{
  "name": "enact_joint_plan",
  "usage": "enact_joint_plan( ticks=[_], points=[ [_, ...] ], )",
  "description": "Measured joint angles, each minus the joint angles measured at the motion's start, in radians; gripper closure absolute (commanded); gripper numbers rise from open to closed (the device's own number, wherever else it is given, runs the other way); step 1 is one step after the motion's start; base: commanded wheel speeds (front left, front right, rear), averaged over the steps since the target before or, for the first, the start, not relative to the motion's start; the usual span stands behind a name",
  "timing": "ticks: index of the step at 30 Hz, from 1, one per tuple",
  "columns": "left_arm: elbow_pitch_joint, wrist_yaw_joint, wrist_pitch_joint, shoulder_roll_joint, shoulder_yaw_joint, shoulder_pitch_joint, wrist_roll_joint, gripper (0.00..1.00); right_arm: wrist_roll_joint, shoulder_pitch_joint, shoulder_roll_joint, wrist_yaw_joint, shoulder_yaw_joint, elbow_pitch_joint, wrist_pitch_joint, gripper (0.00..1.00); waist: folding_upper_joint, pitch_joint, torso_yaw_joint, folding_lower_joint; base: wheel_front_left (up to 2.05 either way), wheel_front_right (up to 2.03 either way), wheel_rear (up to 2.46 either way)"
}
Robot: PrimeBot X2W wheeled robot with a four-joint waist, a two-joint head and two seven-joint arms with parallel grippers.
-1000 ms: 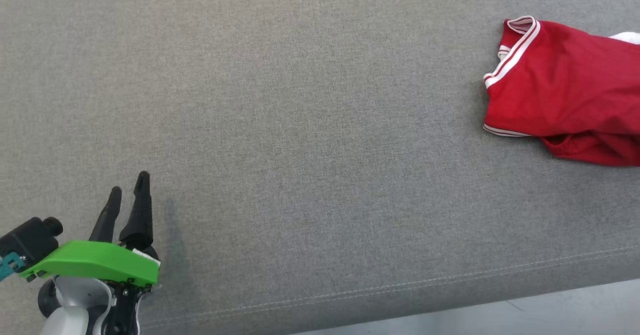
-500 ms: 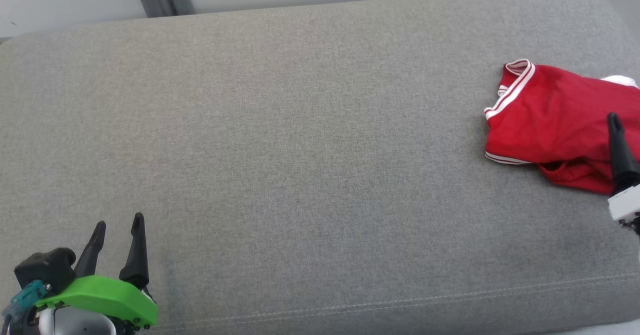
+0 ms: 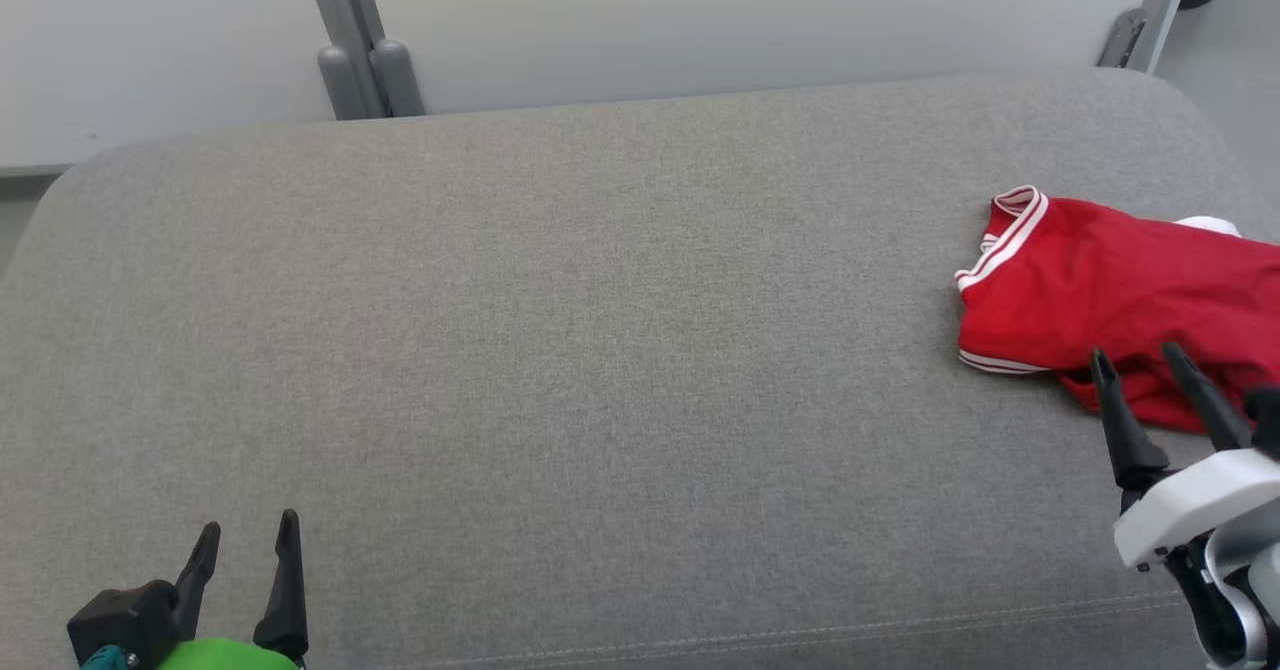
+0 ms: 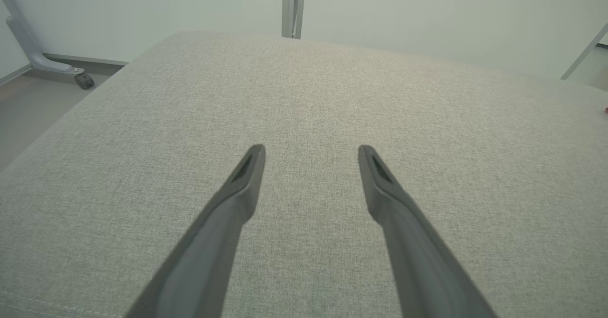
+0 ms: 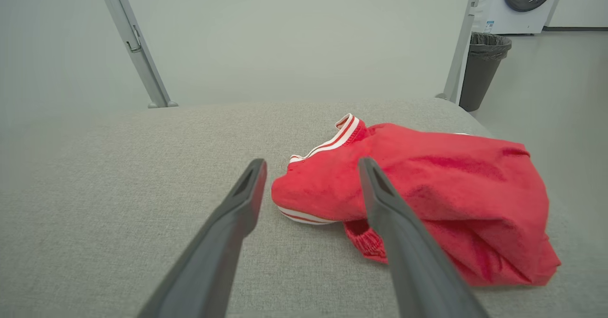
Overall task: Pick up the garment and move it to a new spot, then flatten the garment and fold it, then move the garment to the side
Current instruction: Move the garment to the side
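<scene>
Garment (image 3: pixel 1110 280) first, from the head view: red, crumpled, with white-striped trim, it lies at the far right of the grey cushion (image 3: pixel 600 350). Its long axis runs left to right and off the picture's edge, collar end toward the middle. My right claw (image 3: pixel 1135 352) sits just short of its near hem, spread wide and holding nothing, plainly the nearer arm. My left claw (image 3: pixel 250 522) is well apart at the lower left, also wide and empty. Left wrist view: bare cushion ahead of the fingers. Right wrist view: the garment lies ahead and somewhat right of the claw's line, so I judge the reach needs a slight rightward shift. Nothing on the cushion blocks the way; a bin (image 5: pixel 487 69) stands on the floor beyond.
</scene>
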Motion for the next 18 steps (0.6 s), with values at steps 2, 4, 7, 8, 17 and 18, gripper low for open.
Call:
enact_joint_plan(
  ticks=[2, 4, 7, 8, 17, 18],
  points=[
    [0.000, 0.000, -0.008, -0.001, 0.002, 0.006, 0.008, 0.00, -0.021, 0.025, 0.002, -0.011, 0.002, -0.003, 0.000, 0.00, 0.0000, -0.013, -0.003, 0.0000, 0.00, 0.00, 0.00],
    [0.003, 0.000, -0.015, 0.000, 0.003, 0.023, 0.021, 0.00, -0.064, 0.053, 0.009, -0.012, 0.004, -0.016, 0.000, 0.00, 0.0000, -0.023, -0.013, 0.0000, 0.00, 0.00, 0.00],
    [0.004, 0.000, -0.017, -0.002, 0.006, 0.028, 0.022, 0.00, -0.086, 0.064, 0.028, -0.019, -0.007, -0.041, 0.000, 0.00, 0.0000, -0.029, -0.023, 0.0000, 0.00, 0.00, 0.00],
    [0.004, 0.000, -0.017, -0.002, 0.006, 0.028, 0.023, 0.00, -0.096, 0.070, 0.032, -0.019, -0.013, -0.048, 0.000, 0.00, 0.0000, -0.030, -0.025, 0.0000, 0.00, 0.00, 0.00],
    [0.005, 0.000, -0.026, -0.011, 0.020, 0.030, 0.042, 0.00, -0.135, 0.113, 0.066, -0.026, -0.064, -0.092, -0.001, 0.00, 0.0000, -0.033, -0.033, 0.0000, 0.00, 0.00, 0.00],
    [0.005, 0.000, -0.026, -0.011, 0.022, 0.030, 0.049, 0.00, -0.139, 0.118, 0.069, -0.026, -0.068, -0.094, -0.001, 0.00, 0.0000, -0.033, -0.034, 0.0000, 0.00, 0.00, 0.00]
  ],
)
